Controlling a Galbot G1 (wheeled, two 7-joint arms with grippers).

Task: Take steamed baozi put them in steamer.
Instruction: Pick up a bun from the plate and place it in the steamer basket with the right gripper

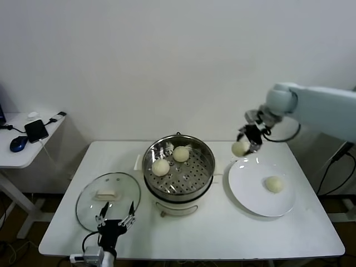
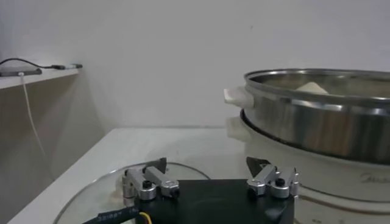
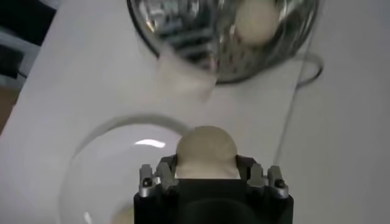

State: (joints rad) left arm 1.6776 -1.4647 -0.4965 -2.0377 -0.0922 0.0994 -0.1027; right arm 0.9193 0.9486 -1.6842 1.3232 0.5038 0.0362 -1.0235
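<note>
The steamer stands mid-table with two baozi on its perforated tray, one at the left and one farther back. My right gripper is shut on a third baozi and holds it in the air above the far left rim of the white plate, right of the steamer. In the right wrist view the bun sits between the fingers, with the steamer ahead. A fourth baozi lies on the plate. My left gripper is open and empty at the front left.
A round glass lid with a cream handle lies flat left of the steamer, under my left gripper; it shows in the left wrist view beside the steamer's wall. A side table with devices stands far left.
</note>
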